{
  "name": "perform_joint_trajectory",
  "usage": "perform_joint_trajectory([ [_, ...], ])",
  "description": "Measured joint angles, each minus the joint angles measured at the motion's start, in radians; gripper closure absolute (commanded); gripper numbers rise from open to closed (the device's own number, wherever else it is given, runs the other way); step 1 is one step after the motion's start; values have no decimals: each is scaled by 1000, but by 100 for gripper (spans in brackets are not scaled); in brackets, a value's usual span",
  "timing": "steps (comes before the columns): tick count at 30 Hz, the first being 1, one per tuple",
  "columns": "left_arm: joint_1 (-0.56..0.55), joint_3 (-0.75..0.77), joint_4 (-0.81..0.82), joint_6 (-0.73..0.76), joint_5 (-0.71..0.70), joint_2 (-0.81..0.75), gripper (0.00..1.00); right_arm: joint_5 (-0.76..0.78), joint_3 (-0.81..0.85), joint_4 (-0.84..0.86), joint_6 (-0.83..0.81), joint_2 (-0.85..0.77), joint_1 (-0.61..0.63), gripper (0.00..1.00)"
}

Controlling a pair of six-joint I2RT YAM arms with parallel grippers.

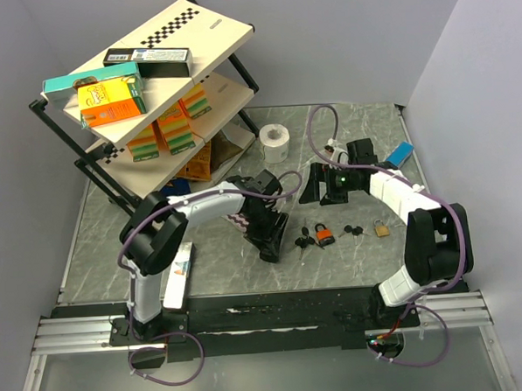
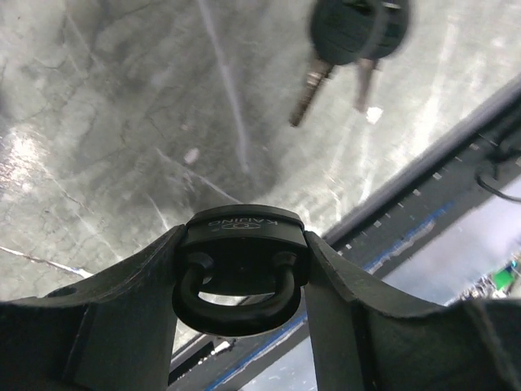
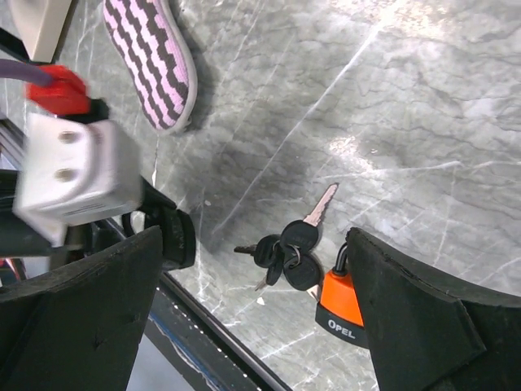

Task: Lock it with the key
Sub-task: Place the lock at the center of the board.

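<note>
My left gripper (image 1: 270, 243) is shut on a black padlock (image 2: 242, 248), gripping its body between both fingers, shackle towards the camera, low over the table. A bunch of black-headed keys (image 1: 304, 240) lies just to its right; it also shows in the left wrist view (image 2: 352, 32) and the right wrist view (image 3: 286, 244). An orange padlock (image 1: 325, 237) lies beside the keys, marked OPEL in the right wrist view (image 3: 340, 300). My right gripper (image 1: 318, 191) is open and empty, above and behind the keys (image 3: 252, 238).
A brass padlock (image 1: 382, 229) and a small key (image 1: 354, 231) lie to the right. A pink striped cloth (image 3: 151, 61) lies behind the left gripper. A tilted shelf rack (image 1: 150, 87) with boxes, a paper roll (image 1: 275, 142) and a blue object (image 1: 401, 153) stand at the back.
</note>
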Motion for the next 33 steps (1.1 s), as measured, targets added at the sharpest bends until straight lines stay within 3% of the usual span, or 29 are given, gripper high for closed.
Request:
perform_joint_trajectory([
  [9,-5,33,-8,-89,-23,51,91,2,-12,4,2,-1,-35,1],
  [14,-13,68,-6,-165,-74,92,83,2,-21,4,5,-1,-47,1],
  [26,-26,178,-101,-259,-148,171,86,1,-21,4,5,0,-69,1],
  [32,-26,216,-138,-269,-150,197,71,-5,-21,4,5,0,-72,1],
  [33,-26,217,-140,-269,-150,198,62,-6,-21,4,4,0,-72,1],
])
